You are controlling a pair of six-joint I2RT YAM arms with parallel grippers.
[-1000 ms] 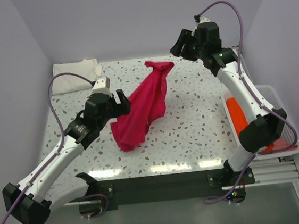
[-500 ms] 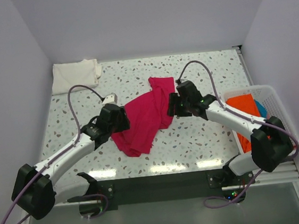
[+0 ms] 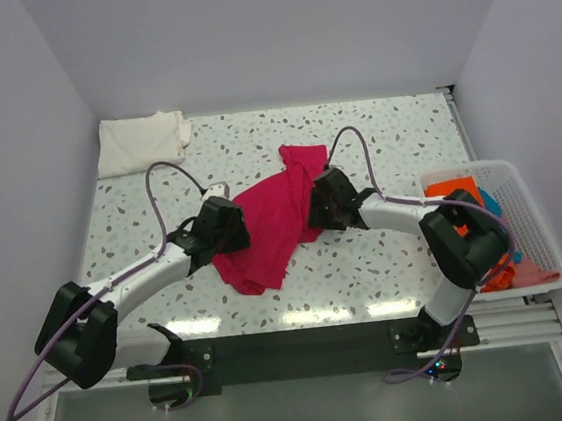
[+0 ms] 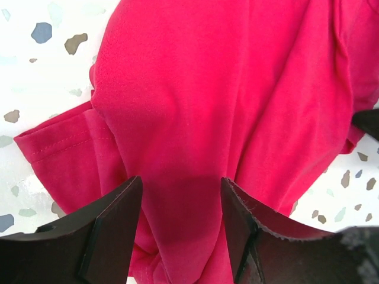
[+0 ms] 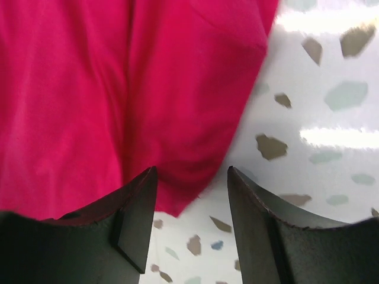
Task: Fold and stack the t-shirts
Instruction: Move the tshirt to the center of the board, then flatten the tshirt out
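A magenta-red t-shirt (image 3: 268, 227) lies crumpled on the speckled table's middle. My left gripper (image 3: 237, 229) is low at its left side, open. In the left wrist view the left gripper (image 4: 180, 184) has its fingers astride a raised ridge of the red cloth (image 4: 225, 89), not pinching it. My right gripper (image 3: 317, 207) is at the shirt's right edge, open. In the right wrist view the right gripper (image 5: 192, 177) straddles the hem of the red cloth (image 5: 89, 89) and bare table. A cream-white t-shirt (image 3: 138, 142) lies folded at the back left.
A white mesh basket (image 3: 541, 228) stands at the table's right edge with orange (image 3: 450, 193), blue (image 3: 490, 201) and pink (image 3: 535, 272) cloth in it. Walls close in the table on the left, back and right.
The right arm came down from high at the back to the shirt's right edge. The shirt, first stretched toward the back, now lies lower and bunched. The left jaws narrowed over its left side.
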